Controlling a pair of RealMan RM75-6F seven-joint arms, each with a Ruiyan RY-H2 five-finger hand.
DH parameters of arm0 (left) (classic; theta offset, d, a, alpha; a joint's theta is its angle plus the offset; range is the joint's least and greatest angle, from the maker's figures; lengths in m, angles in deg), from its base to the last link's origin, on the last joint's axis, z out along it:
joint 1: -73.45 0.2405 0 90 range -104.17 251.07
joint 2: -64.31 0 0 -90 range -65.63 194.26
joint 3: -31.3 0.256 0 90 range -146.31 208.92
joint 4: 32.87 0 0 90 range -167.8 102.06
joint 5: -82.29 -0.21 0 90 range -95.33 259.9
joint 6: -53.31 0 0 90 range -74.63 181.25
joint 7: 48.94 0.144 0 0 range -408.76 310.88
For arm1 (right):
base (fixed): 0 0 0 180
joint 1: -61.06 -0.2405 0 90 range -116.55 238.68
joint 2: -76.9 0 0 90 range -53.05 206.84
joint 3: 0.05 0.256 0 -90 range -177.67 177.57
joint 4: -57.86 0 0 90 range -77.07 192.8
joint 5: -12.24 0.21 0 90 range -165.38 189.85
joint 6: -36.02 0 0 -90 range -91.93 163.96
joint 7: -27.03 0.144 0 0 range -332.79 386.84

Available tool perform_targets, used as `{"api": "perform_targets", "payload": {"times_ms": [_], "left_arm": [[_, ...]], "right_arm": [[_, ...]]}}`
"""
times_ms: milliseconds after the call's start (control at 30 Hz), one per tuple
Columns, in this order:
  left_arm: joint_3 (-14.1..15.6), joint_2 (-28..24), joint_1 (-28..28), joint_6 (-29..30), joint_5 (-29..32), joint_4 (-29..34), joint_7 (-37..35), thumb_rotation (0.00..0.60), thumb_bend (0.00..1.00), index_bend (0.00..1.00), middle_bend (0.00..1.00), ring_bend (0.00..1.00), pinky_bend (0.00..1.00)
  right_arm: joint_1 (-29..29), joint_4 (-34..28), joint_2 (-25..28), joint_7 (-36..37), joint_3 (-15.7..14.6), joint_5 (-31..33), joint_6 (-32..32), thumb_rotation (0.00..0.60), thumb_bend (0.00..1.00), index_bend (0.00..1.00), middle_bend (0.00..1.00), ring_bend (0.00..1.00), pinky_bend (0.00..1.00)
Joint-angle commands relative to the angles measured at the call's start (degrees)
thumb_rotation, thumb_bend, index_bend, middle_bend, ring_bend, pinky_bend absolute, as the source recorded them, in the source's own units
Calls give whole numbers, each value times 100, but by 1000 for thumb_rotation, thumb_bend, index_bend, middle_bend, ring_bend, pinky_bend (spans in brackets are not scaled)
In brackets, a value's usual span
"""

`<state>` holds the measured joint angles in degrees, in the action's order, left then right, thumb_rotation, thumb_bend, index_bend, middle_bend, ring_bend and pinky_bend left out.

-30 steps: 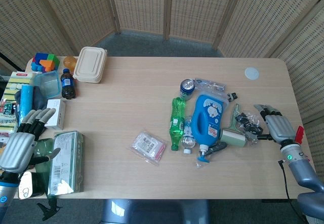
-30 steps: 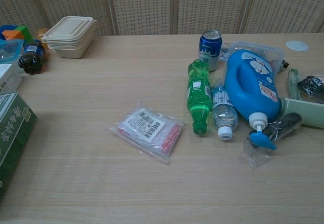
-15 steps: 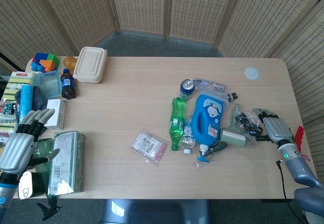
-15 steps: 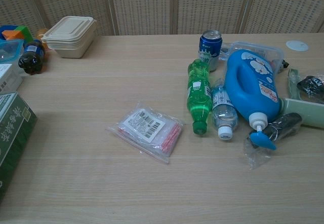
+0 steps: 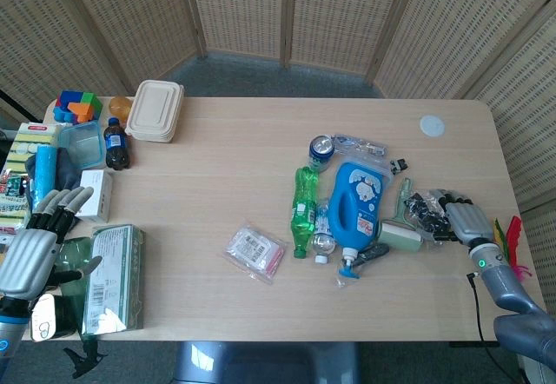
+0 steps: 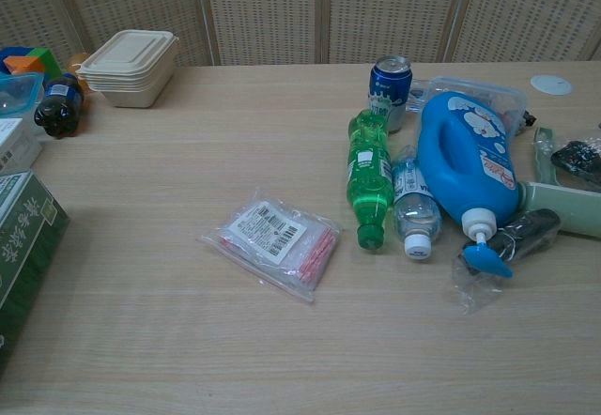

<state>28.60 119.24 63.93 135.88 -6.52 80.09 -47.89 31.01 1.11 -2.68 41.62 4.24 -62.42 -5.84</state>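
Right hand, right edge of the head view: fingers still open, reaching down at the black bundle beside the roller; grip not confirmed, bundle not lifted. Left hand, lower left: fingers spread, holding nothing, next to the green box. Surface: pale wood table, cluttered. Room: wicker screens behind.
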Motion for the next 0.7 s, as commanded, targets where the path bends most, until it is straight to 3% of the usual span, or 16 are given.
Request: {"api": "perform_targets", "payload": {"times_ms": [33,267,333,500,567,633,700], "left_arm": [[2,-8,5,7,-5,3,-8,600,250,0,0,0,0],[15,-33,19,10,-13,10,-71,600,247,0,0,0,0],[14,-38,19,10,-14,11,-83,600,247,0,0,0,0],[22,-52,18,4,-38,19,-109,600,247,0,0,0,0],[23,-64,21,7,-40,25,-129,600,247,0,0,0,0],[24,-77,28,17,-39,28,-139,600,245,0,0,0,0],[22,-89,40,39,-45,34,-151,600,246,0,0,0,0]], "right_arm": [[-27,198,-169,-19,-4,50,94,263,233,0,0,0,0],[-31,596,-480,-31,24,78,91,271,268,0,0,0,0],[-16,689,-564,-30,54,85,17,331,299,0,0,0,0],[4,959,-778,-19,120,105,-98,551,403,17,0,0,0],[7,1043,-849,44,145,108,-113,593,427,85,0,8,9],[11,1127,-906,80,166,93,-166,600,458,218,34,67,71],[18,1188,-953,137,195,72,-245,600,482,352,145,185,186]]}}
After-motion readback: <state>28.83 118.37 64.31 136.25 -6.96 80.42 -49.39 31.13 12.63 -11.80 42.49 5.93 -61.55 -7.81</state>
